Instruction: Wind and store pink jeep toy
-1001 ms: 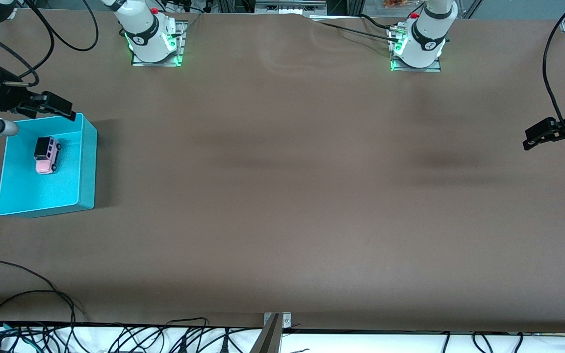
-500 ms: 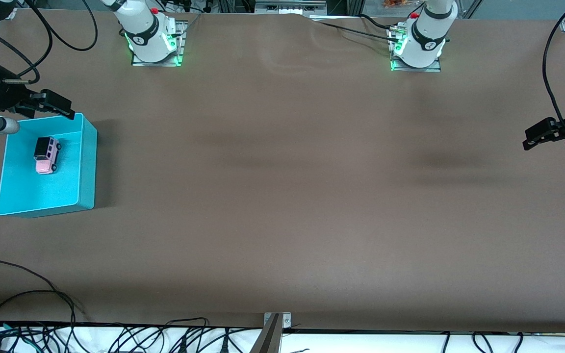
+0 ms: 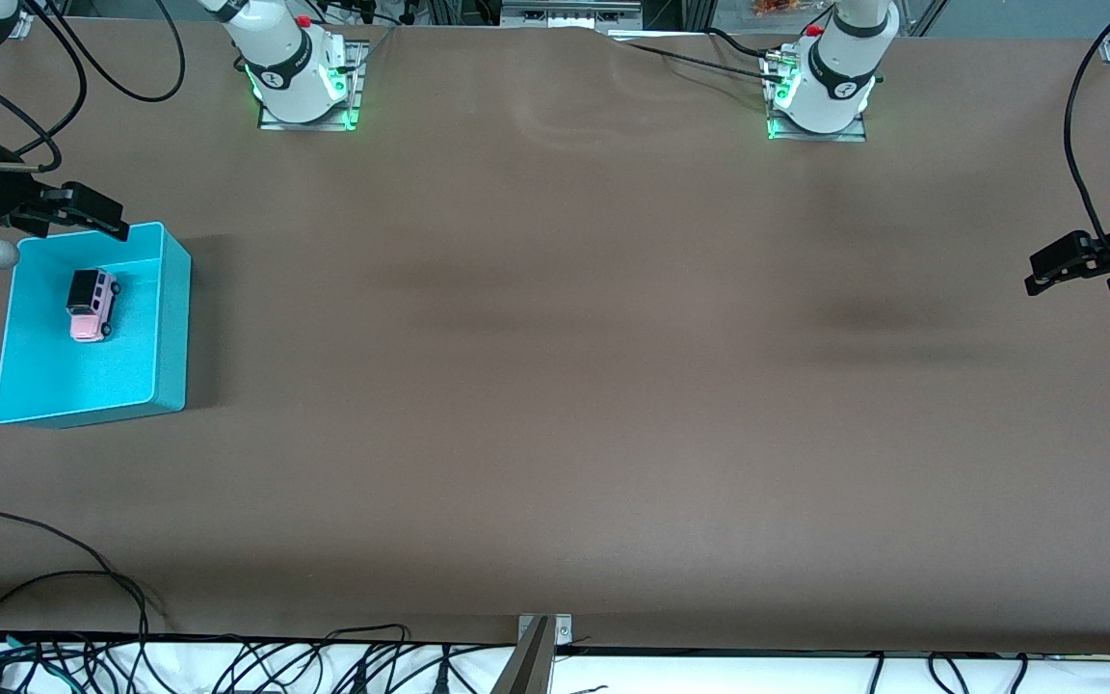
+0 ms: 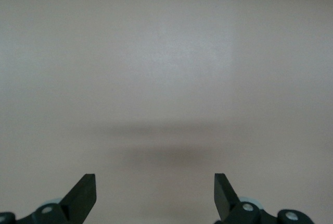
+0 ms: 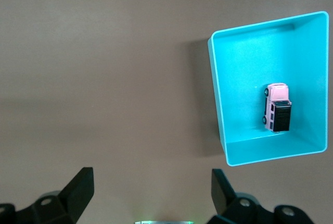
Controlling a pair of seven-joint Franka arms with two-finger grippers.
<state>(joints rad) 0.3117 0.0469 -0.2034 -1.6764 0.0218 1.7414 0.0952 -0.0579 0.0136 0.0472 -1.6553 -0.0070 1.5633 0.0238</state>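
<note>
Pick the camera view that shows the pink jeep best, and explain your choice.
The right wrist view: it looks straight down on the jeep in the bin, showing its black roof, pink hood and wheels. The front view shows the jeep smaller, at the right arm's end. The left wrist view shows only bare table.

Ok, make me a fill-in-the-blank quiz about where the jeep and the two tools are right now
1. The jeep sits inside the ____ bin.
2. The jeep's roof is ____.
3. Both the left tool and the right tool are ____.
4. The bin stands toward the ____ arm's end of the table.

Missing words: turquoise; black; open; right
</note>
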